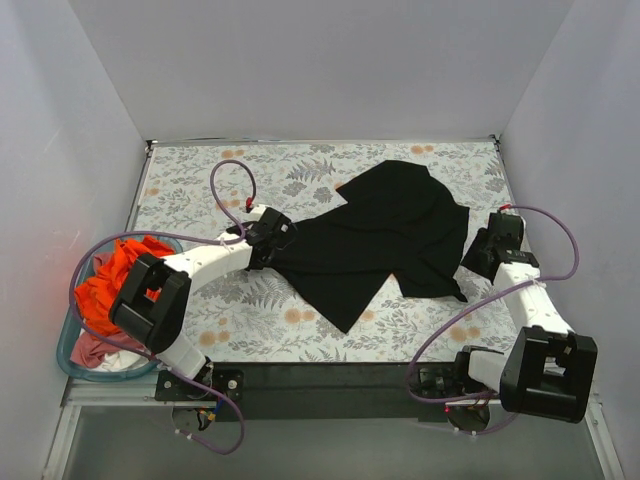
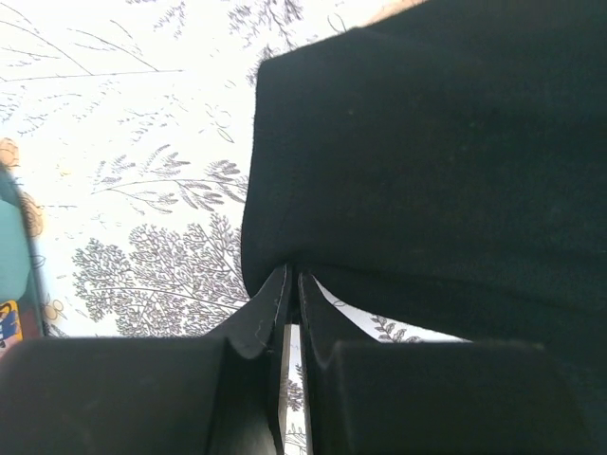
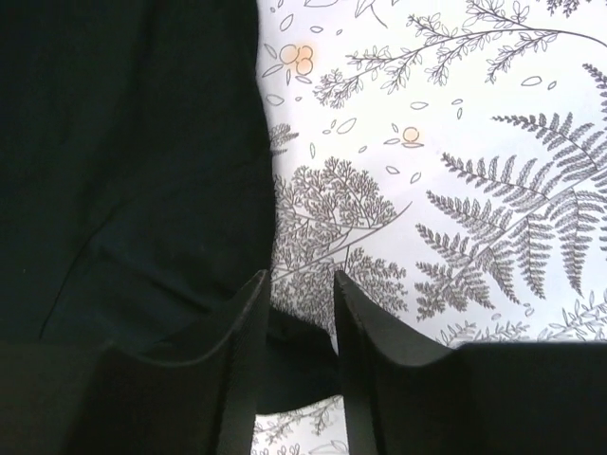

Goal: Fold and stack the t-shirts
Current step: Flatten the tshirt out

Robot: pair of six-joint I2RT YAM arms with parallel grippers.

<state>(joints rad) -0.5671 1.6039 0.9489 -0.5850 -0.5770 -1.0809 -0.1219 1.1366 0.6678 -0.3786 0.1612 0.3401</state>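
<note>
Black t-shirt (image 1: 390, 235), wrist view shows left gripper (image 2: 292, 284) pinching it; right gripper (image 3: 299, 289) parted

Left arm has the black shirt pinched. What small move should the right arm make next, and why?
Probably close the right end effector on the black t-shirt's near edge. Its jaws stand apart, and dark cloth seems to lie low between them, while the left end effector is shut on the opposite edge. With both holds, the crumpled shirt could be pulled flat on the table.

Basket (image 1: 63, 350) partly behind left arm (image 1: 150, 300), pink shirt (image 1: 90, 348) mostly under orange-red shirt (image 1: 105, 275), black t-shirt (image 2: 427, 142) cropped in wrist views
</note>
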